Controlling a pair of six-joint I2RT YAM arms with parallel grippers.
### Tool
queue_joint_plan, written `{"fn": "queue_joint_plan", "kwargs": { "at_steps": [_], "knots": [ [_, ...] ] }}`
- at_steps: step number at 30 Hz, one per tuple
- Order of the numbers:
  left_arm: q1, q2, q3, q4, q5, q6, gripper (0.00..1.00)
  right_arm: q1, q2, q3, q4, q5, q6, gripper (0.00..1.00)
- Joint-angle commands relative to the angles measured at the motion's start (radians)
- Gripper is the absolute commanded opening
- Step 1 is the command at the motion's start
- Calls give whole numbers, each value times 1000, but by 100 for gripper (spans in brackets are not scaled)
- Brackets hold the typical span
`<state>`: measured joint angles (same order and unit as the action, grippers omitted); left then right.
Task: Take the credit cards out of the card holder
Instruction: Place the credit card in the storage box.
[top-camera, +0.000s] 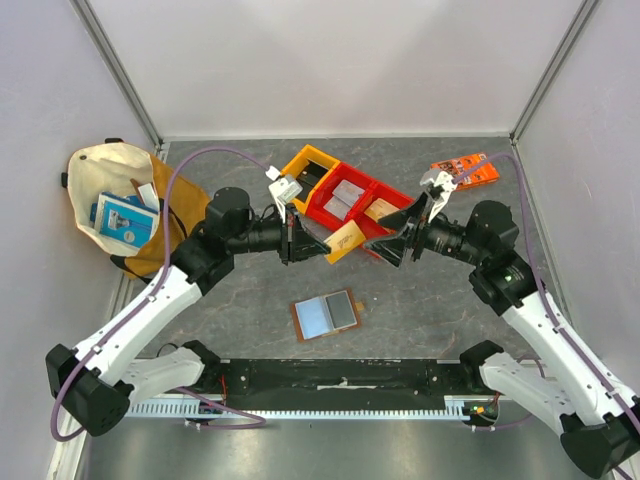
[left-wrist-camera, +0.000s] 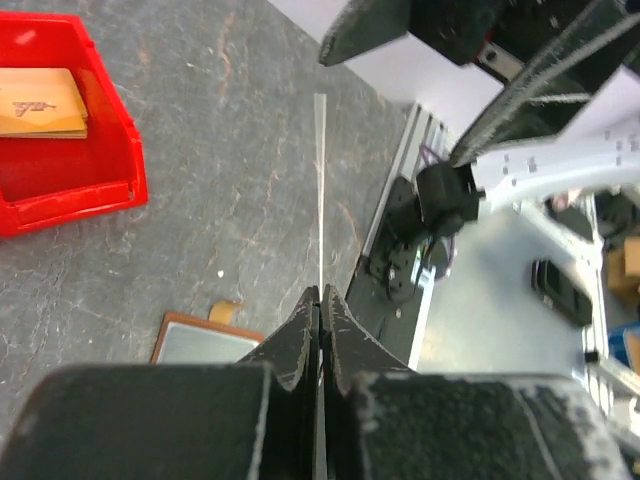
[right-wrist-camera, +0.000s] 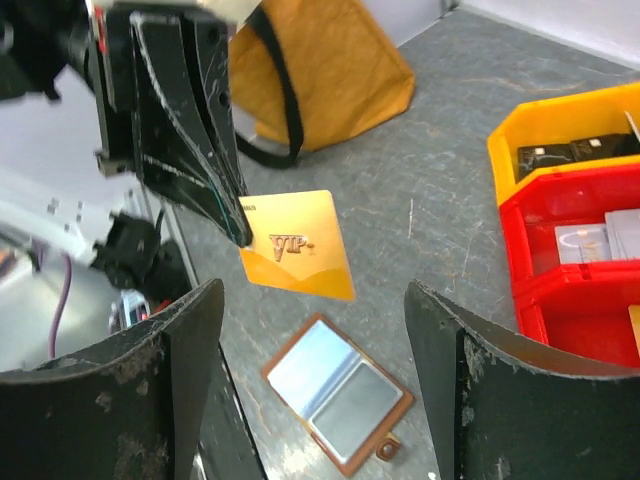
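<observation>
The brown card holder (top-camera: 326, 316) lies open on the table between the arms, with a pale blue card and a grey card in its pockets. It also shows in the right wrist view (right-wrist-camera: 338, 395) and partly in the left wrist view (left-wrist-camera: 205, 340). My left gripper (top-camera: 298, 243) is shut on an orange-gold card (top-camera: 344, 241) and holds it in the air above the table. That card is marked VIP (right-wrist-camera: 298, 245) and appears edge-on between the left fingertips (left-wrist-camera: 320, 190). My right gripper (top-camera: 395, 243) is open and empty, facing the card from the right.
A red bin (top-camera: 368, 245) and a yellow bin (top-camera: 303, 160) stand behind the grippers; the red one holds grey cards (top-camera: 345, 197) and a tan card (top-camera: 382, 208). A cloth bag (top-camera: 105, 165) lies at the far left. An orange packet (top-camera: 465, 170) lies at the far right.
</observation>
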<state>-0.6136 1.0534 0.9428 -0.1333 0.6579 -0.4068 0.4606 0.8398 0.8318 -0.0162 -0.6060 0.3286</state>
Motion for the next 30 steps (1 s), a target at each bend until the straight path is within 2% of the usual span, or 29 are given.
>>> {"fn": "queue_joint_plan", "kwargs": {
  "at_steps": [1, 7, 13, 15, 18, 21, 22, 25, 27, 28, 30],
  "knots": [
    [-2, -18, 96, -317, 164, 324, 2, 3, 51, 88, -212, -228, -264, 79],
    [-3, 14, 178, -446, 267, 480, 2, 10, 156, 159, -214, -432, -293, 72],
    [-3, 42, 231, -532, 290, 566, 2, 107, 257, 213, -226, -454, -319, 63],
    [-5, 48, 237, -551, 292, 576, 2, 141, 284, 225, -229, -448, -355, 57],
    [-8, 42, 234, -563, 276, 589, 2, 159, 314, 239, -232, -452, -355, 41],
    [-6, 25, 225, -566, 232, 594, 2, 158, 324, 242, -237, -454, -347, 5],
    [-6, 17, 218, -560, 212, 585, 3, 156, 324, 239, -235, -448, -342, 0],
    [-6, -16, 188, -516, 106, 528, 16, 138, 324, 222, -235, -410, -330, 0],
    [-8, -44, 156, -468, -11, 473, 34, 106, 329, 205, -237, -379, -263, 0],
    [-5, -67, 128, -444, -117, 450, 48, 77, 329, 195, -234, -362, -246, 0],
    [-6, -104, 87, -408, -281, 418, 63, 34, 331, 175, -234, -286, -197, 0]
  ]
}}
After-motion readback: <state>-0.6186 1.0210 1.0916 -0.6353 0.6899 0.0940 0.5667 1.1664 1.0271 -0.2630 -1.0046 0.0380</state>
